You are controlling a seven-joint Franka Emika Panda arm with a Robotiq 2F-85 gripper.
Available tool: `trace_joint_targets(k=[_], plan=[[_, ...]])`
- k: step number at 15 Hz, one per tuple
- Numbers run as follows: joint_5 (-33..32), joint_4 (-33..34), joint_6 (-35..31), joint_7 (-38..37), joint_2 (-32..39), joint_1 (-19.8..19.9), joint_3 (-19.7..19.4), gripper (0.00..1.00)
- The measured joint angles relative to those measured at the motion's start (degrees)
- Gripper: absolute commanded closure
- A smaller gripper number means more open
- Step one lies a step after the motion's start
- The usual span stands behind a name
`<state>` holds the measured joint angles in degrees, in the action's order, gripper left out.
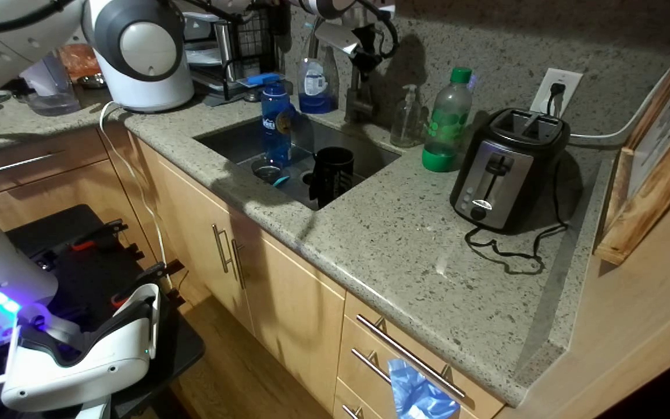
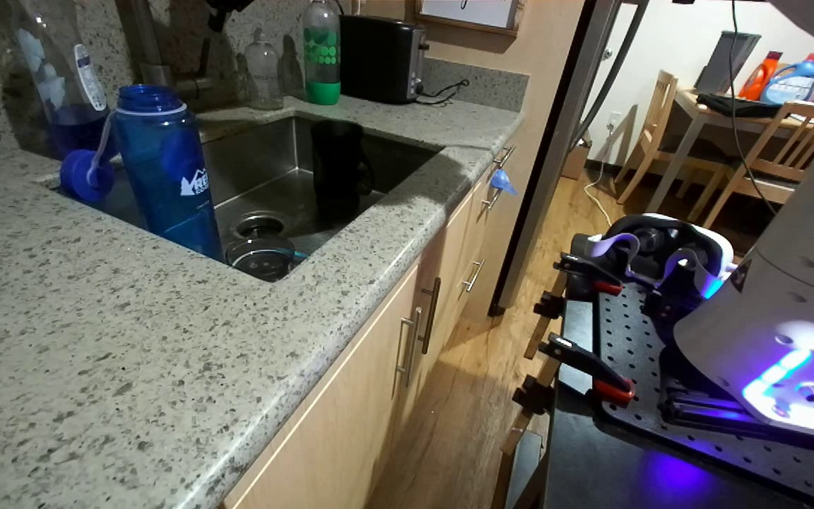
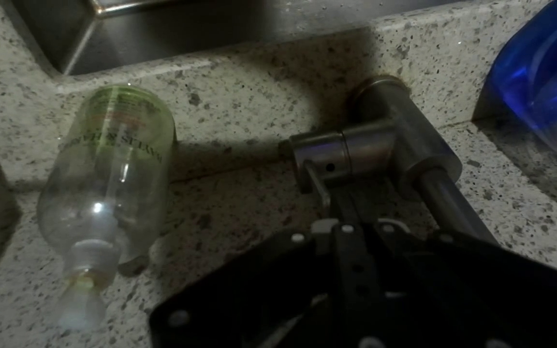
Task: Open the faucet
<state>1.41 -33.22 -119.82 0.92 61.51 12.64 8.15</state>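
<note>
Your pincer [image 3: 352, 207] looks closed and empty; in the wrist view the faucet [image 3: 413, 130] is just ahead of it, the lever [image 3: 318, 184] just to its left, contact unclear. Nudge the lever gently, jaws together, minding the clear bottle [image 3: 114, 183] farther left.

Speckled counter [image 1: 405, 256] with toaster [image 1: 491, 183], bottles [image 1: 448, 123], faucet [image 3: 411, 133].

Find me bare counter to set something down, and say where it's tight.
One free patch of counter lies between the sink and the toaster. In an exterior view, more bare counter borders the sink, this side of the blue water bottle. Behind the sink it's crowded with pump bottle, faucet, blue soap bottle and gripper.
</note>
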Motion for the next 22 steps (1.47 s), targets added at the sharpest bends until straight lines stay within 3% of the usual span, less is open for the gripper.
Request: trace_joint_targets(k=[22], plan=[[0.0,-0.2,-1.2,0.0,0.0,-1.0,0.0,0.98]])
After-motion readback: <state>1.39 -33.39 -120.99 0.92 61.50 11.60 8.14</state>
